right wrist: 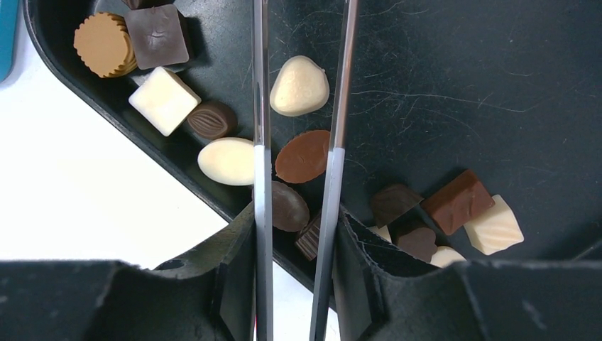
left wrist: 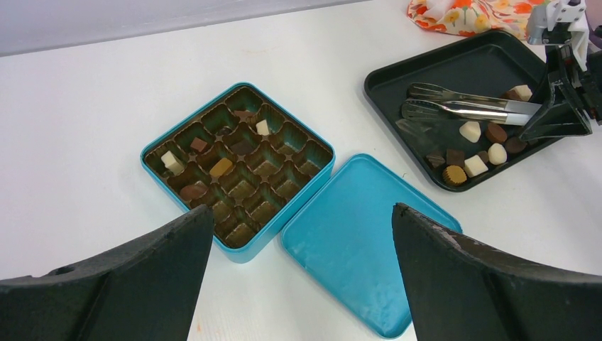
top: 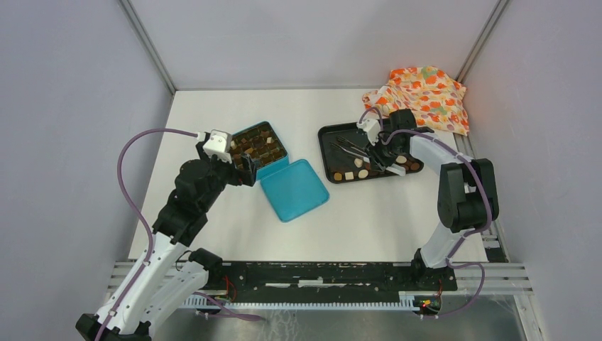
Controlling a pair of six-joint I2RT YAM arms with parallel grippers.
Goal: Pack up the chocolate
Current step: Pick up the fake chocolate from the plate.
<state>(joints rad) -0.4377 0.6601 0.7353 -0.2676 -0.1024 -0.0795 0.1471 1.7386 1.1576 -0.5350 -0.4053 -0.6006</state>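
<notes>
- Most of the chocolate (right wrist: 163,99) lay loose in the black tray (right wrist: 497,85), with cream, tan and dark pieces crowded along one edge.
- A few pieces already sat in the cups of the teal tin (left wrist: 238,163), and its lid (left wrist: 355,234) lay just beside it.
- The right gripper (right wrist: 291,277) was clamped on the metal tongs (right wrist: 262,185). The tong arms stood slightly apart, with a brown leaf-shaped piece (right wrist: 304,156) between them.
- The left gripper (left wrist: 299,213) hung near the tin with its fingers spread wide, holding nothing.
- The pieces looked light, hard and smooth, so they would likely skid or pop free.
- A gentle squeeze across a piece's broad sides, near the tong tips, seemed the safest hold. Too much force could crack or scuff it.
</notes>
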